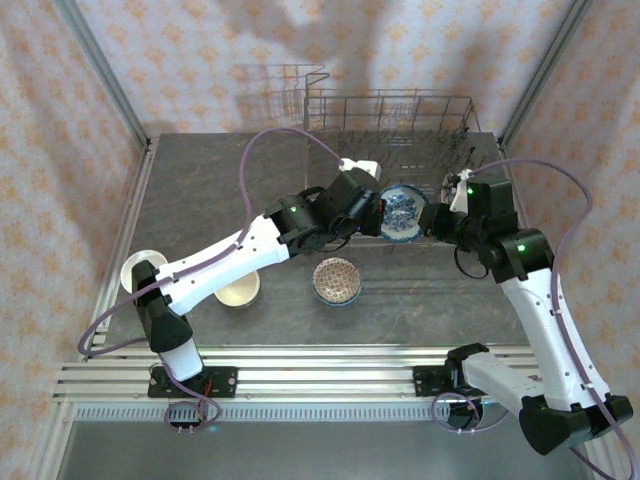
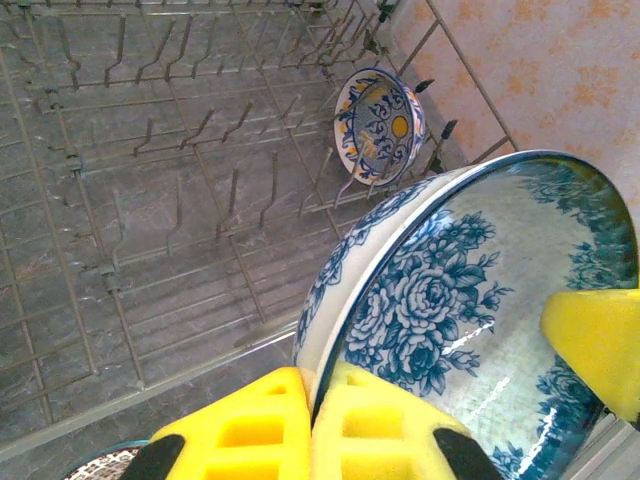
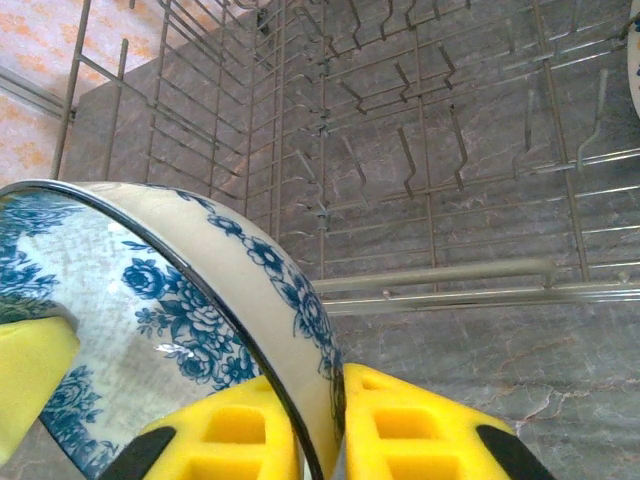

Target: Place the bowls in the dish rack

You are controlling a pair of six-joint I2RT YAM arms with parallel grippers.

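Left wrist: left end effector [image 2: 312, 425] and right end effector [image 3: 335, 430] both pinch rim of blue-floral bowl [image 2: 450, 300]

In the top view, the left claw [image 1: 378, 215] and right claw [image 1: 430, 222] covered opposite edges of the blue-and-white floral ceramic bowl [image 1: 402, 212]. The white left arm [image 1: 225, 255] hid part of the plain cream ceramic bowl [image 1: 240, 293] and part of a second white bowl [image 1: 135, 265]. In the left wrist view, the right and bottom frame edges cut off the floral bowl, and the bottom edge cropped the brown-patterned bowl [image 2: 100, 465] to a sliver. In the right wrist view, the right edge cut a bowl rim [image 3: 634, 50] in the grey wire dish rack [image 3: 420, 150] to a fragment; its pattern was indeterminable.
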